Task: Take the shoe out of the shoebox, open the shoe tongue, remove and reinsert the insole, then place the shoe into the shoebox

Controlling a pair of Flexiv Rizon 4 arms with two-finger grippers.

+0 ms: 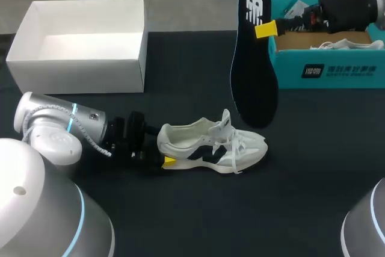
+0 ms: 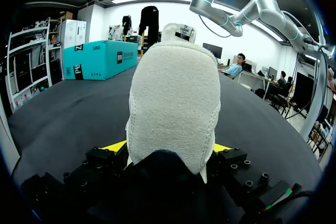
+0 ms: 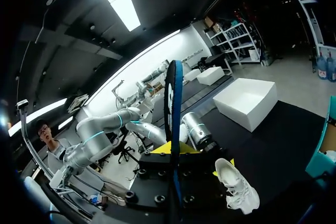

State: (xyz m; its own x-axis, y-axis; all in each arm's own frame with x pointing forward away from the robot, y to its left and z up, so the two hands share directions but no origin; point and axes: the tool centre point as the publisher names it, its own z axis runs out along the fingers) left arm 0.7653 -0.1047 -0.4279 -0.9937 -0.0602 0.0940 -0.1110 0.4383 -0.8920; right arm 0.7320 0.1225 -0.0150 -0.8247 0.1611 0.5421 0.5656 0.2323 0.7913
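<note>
Your black table (image 1: pixel 180 209) carries the open white shoebox (image 1: pixel 78 40) at its far left corner, and a teal box (image 1: pixel 328 70) stands at the far right with something white inside that you cannot make out. The dark insole (image 1: pixel 252 58) is out of the shoe and held up on end in the air, with its lower end above the shoe's toe in the head view. Your right gripper (image 1: pixel 267 28) is clamped on it near the upper end. In the right wrist view the insole (image 3: pixel 173 129) stands edge-on between the two yellow tips. The white shoe (image 1: pixel 210 142) sits on its sole on the table in front of the shoebox and well apart from it, toe pointing right. Your left gripper (image 1: pixel 165 161) is closed on its heel, and the left wrist view shows a yellow fingertip (image 2: pixel 116 146) against each side of the heel.
</note>
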